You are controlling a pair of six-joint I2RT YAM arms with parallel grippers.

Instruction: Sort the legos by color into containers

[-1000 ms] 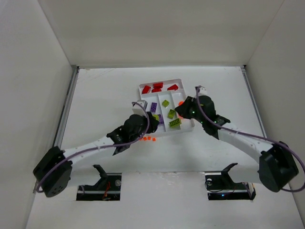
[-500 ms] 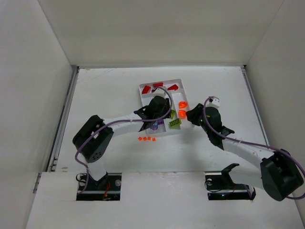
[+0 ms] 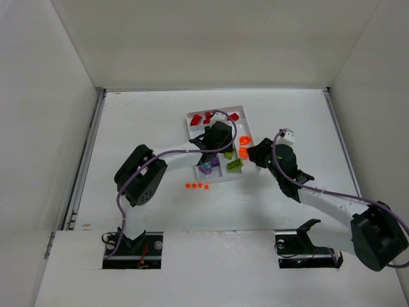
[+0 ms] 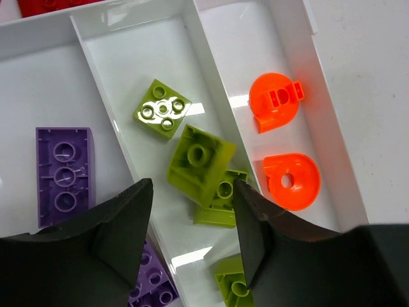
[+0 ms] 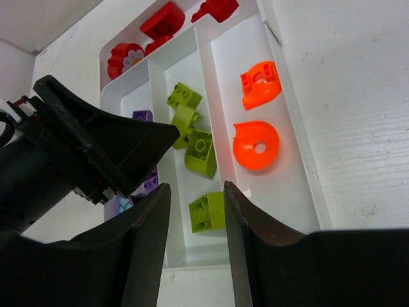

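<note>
The white tray (image 3: 189, 125) holds sorted legos. Red pieces (image 5: 163, 19) lie in the crosswise section, and purple bricks (image 4: 62, 174) fill the left long section. Lime bricks (image 4: 200, 164) are in the middle one. Two orange round pieces (image 4: 291, 181) rest in the right one. Several tiny orange pieces (image 3: 197, 186) lie on the table just in front of the tray. My left gripper (image 4: 192, 211) hovers open over the lime section, holding nothing. At the tray's near right end my right gripper (image 5: 197, 192) is open beside the nearer orange piece, apart from it.
The left arm's black gripper (image 5: 102, 141) fills the left side of the right wrist view, close beside the right fingers. A purple piece with a pale flower (image 5: 121, 203) sits at the near end of the purple section. White walls enclose the table on three sides.
The left arm swung from the tray's near edge to above the lime section and opened. The right gripper opened, pulled back from the tray, and two orange round pieces now show in the right section.
</note>
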